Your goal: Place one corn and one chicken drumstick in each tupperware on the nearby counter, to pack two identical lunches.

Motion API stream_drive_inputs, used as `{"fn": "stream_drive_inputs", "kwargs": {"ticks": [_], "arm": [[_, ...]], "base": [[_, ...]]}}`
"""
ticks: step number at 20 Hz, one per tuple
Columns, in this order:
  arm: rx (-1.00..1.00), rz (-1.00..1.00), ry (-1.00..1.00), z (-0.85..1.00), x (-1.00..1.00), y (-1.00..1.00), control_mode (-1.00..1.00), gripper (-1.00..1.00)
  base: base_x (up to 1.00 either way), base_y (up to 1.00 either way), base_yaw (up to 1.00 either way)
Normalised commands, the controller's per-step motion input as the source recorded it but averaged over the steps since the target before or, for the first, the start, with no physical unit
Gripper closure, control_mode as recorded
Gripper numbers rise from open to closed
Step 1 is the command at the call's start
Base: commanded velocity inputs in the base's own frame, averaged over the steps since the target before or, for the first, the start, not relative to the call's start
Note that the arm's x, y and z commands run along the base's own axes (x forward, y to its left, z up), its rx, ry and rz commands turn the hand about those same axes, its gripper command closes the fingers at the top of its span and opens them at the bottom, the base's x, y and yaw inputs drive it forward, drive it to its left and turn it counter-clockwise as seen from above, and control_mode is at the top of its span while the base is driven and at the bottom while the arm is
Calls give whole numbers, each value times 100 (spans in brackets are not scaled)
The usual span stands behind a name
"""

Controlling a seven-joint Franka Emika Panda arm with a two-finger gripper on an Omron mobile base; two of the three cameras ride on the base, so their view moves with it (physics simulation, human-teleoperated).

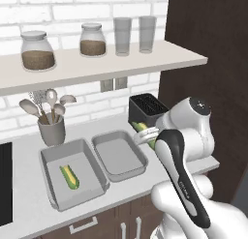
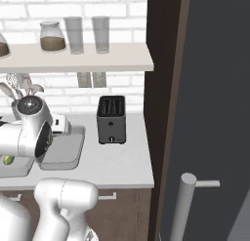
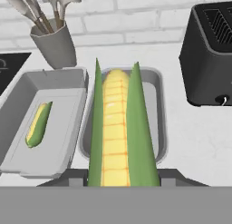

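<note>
The gripper (image 3: 122,184) is clutching a corn ear (image 3: 118,132) above the smaller tupperware (image 1: 118,156) — the tray nearer the black toaster (image 1: 147,109). A second corn (image 1: 69,177) is lying inside the larger tupperware (image 1: 72,177), just beyond — touching the smaller tray, farther from the toaster.
</note>
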Motion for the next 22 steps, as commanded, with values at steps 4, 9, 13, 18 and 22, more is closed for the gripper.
{"fn": "stream_drive_inputs", "kwargs": {"ticks": [4, 9, 13, 18, 22], "arm": [[-9, 0, 29, -70, 38, 9, -100, 100], [-6, 0, 30, -56, 27, 5, -100, 100], [-7, 0, 23, -64, 58, 34, -100, 100], [-1, 0, 7, -54, 58, 50, -100, 100], [0, 0, 0, -33, 52, 34, -100, 100]], "base": [[0, 0, 0], [0, 0, 0], [0, 0, 0], [0, 0, 0], [0, 0, 0]]}}
